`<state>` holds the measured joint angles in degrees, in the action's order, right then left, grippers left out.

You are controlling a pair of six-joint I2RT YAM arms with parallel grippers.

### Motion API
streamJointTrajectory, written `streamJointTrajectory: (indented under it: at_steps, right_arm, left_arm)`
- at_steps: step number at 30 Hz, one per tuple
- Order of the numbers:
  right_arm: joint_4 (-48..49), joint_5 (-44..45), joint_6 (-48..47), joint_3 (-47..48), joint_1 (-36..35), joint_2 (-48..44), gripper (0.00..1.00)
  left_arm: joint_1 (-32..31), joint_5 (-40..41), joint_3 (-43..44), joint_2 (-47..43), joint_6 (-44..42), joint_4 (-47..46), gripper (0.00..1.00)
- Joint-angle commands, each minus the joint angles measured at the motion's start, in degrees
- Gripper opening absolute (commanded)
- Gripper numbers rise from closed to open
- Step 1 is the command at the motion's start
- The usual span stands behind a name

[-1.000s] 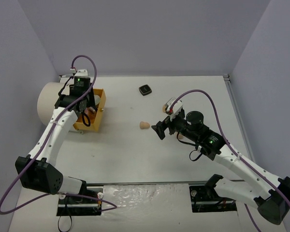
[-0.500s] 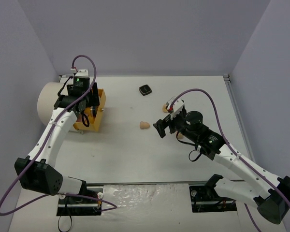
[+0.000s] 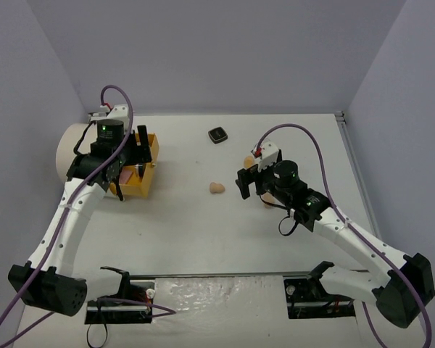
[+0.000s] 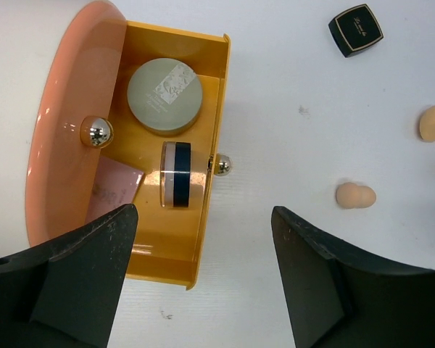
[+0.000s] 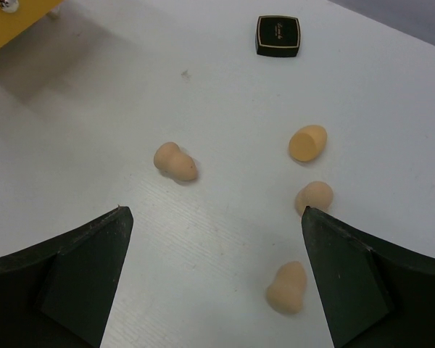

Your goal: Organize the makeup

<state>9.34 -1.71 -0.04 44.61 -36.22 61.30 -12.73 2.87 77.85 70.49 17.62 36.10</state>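
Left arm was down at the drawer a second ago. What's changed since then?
The left tool rose above the yellow drawer and opened. It holds nothing now, so whatever it carried was likely dropped inside. The right tool edged toward the far side, open throughout, above the peach sponges. The black square compact and the sponges have not moved.

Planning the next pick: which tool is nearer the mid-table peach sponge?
Right. Right tool hovers just beside the sponge; left tool is over the yellow drawer, well away.
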Motion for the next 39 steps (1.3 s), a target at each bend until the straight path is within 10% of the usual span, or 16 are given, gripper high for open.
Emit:
streamJointTrajectory:
  at_steps: [1, 39]
  right_arm:
    - [2.61, 0.82, 2.11, 3.38, 0.68, 3.48, 1.00]
    - [0.45, -8.39, -7.79, 66.66, 11.52, 76.06, 1.00]
  left_arm:
    - [0.16, -1.67, -1.58, -3.98, -1.21, -4.98, 0.76]
    - [2.82, 3.94, -12.44, -10.90, -1.52, -10.59, 0.97]
